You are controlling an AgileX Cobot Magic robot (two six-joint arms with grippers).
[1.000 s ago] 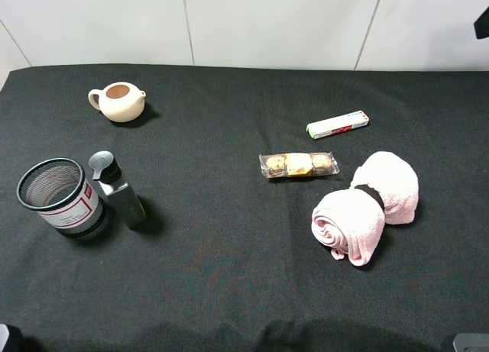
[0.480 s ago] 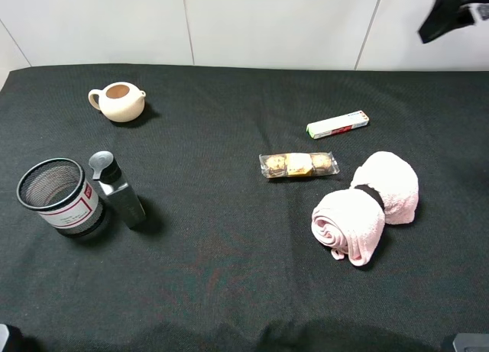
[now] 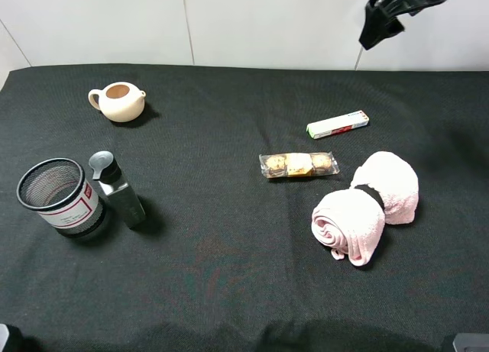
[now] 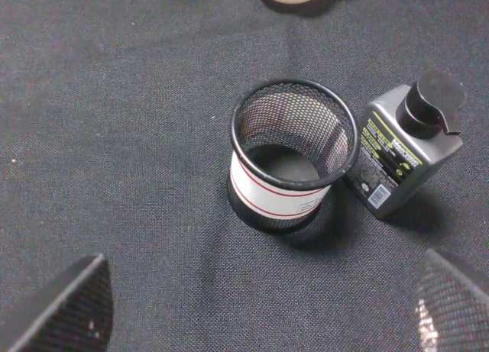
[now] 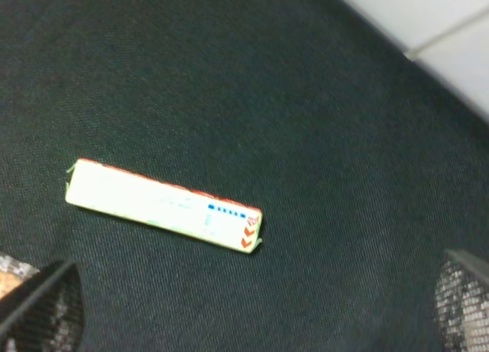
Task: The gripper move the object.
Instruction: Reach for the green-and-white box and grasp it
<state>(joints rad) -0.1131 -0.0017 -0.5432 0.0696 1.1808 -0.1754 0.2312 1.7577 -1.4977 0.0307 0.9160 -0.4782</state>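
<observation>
Seen from the high camera, the box lies flat on the black cloth, at about two o'clock from the table's middle. Its length runs roughly from eight to two. The packet sits near it at seven o'clock, and the towel is further off at five. The right gripper hangs high at one o'clock from the box, well apart from it. How far it is open cannot be told here. The teapot, cup and bottle lie far off toward nine.

The left wrist camera shows the left gripper spread wide and empty above the cup, with the bottle just beside the cup.

The right wrist camera shows the box on the cloth, with a corner of the packet at the lower left edge. Two widely parted fingers frame it, with nothing between them.

The box is slim and low, so the likely failure is a descent that is not square across its narrow width. One pad would then nudge an end and swivel the box away. Closing too high would let the pads slip over it, and drifting toward seven could snag the packet.
</observation>
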